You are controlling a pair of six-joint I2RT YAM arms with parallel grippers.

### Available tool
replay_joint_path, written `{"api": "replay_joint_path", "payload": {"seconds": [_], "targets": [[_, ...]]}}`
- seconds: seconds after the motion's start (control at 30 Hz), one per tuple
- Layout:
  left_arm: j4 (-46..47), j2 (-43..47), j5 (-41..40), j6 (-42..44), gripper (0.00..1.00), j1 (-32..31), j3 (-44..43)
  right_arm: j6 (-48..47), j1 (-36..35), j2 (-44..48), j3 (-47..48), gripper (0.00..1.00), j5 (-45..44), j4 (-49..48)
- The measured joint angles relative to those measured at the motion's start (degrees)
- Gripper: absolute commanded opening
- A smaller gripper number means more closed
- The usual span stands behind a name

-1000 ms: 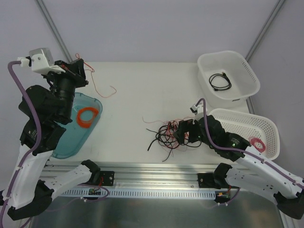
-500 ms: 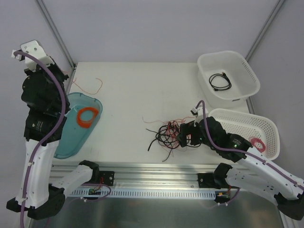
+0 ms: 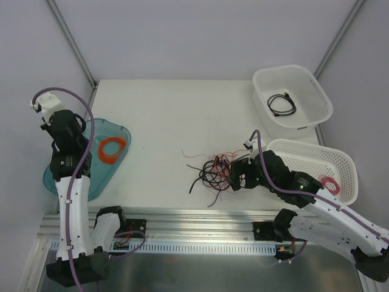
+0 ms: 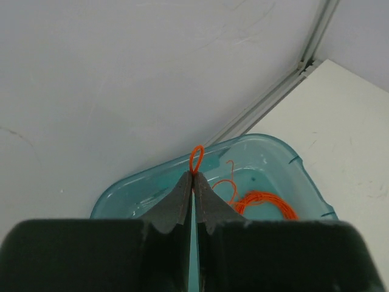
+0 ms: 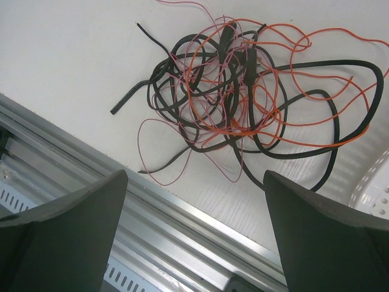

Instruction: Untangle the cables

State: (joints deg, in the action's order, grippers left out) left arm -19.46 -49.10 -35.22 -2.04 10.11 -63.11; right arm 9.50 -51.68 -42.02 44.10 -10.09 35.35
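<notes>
Left fingers (image 4: 175, 205) are pinched fully together on a little loop of orange wire (image 4: 196, 159), which pokes up right above the tips. From my wrist feed they hang over the teal tray (image 4: 141, 190) at the left edge of the counter (image 3: 170, 115), and a neat orange coil (image 4: 265, 203) lies in the tray off to one side of them. Right fingers (image 5: 68, 230) are spread wide with nothing between them, looking down over the cables (image 5: 243, 91). That tangle of black, orange and red strands sits loose on the counter near the front rail, just left of the nearer white basket (image 3: 307, 151), and well apart from the tray.
</notes>
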Motion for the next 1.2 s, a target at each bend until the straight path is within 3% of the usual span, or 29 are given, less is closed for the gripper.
{"api": "replay_joint_path", "payload": {"seconds": [0.17, 0.33, 0.47, 0.7, 0.87, 1.03, 1.2], "targets": [[0.1, 3.7, 0.3, -3.6, 0.0, 4.2, 9.9, -0.1, 0.0, -0.4, 0.0, 1.0, 0.0, 0.0], [-0.3, 2.2, 0.2, -7.4, 0.12, 5.4, 17.5, -0.1, 0.0, -1.9, -0.1, 0.97, 0.0, 0.0], [-0.6, -0.3, 0.3, -9.6, 0.55, 6.1, 19.7, -0.2, 0.0, -2.1, -0.1, 0.97, -0.6, 0.2], [-0.4, 1.7, 8.3, -11.7, 0.92, 6.5, 19.9, -0.6, 0.6, -4.5, 0.1, 0.97, -5.3, 2.6], [0.1, 5.9, 23.5, -12.5, 0.99, 6.4, 21.0, -0.5, 5.5, -7.7, 1.6, 0.99, -7.3, 3.9], [0.0, 8.7, 38.8, -12.4, 0.99, 2.3, 23.2, -0.1, 11.5, -10.5, 2.0, 0.84, -5.9, 3.5], [0.3, 10.6, 48.5, -11.2, 0.99, -7.0, 25.7, 0.1, 15.5, -14.3, 2.0, 0.64, -3.1, 0.9]]}}
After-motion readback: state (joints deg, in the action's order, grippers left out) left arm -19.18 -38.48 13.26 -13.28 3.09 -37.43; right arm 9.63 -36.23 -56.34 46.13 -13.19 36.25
